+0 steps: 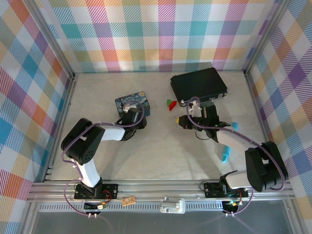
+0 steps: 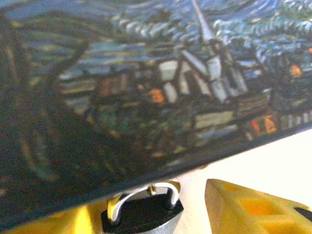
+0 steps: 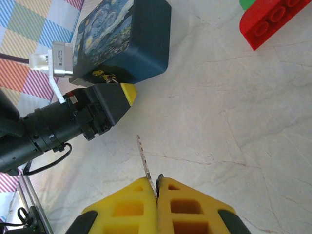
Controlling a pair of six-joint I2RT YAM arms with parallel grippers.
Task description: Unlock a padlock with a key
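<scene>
The tiny padlock (image 2: 141, 217), dark body with a silvery shackle (image 2: 171, 192), lies against the lower edge of the blue starry-painting tin (image 2: 161, 78). My left gripper (image 2: 151, 204) straddles it, open. The left yellow finger (image 2: 73, 222) is at the lock's side, and a strip of table separates the lock from the right finger (image 2: 253, 209). From above, the left gripper (image 1: 138, 118) noses against the tin (image 1: 132, 103). My right gripper (image 3: 157, 187) is shut on the key (image 3: 144, 158), whose slim toothed blade sticks out over bare table toward the left gripper (image 3: 112, 100). From above, the right gripper (image 1: 182, 122) hovers right of the tin.
A red-and-green brick piece (image 1: 171, 104) lies between the tin and a black case (image 1: 199, 84) at the back right. The red brick (image 3: 273, 22) is at the top right of the right wrist view. Plaid walls (image 1: 34, 87) enclose the pale table (image 1: 161, 151).
</scene>
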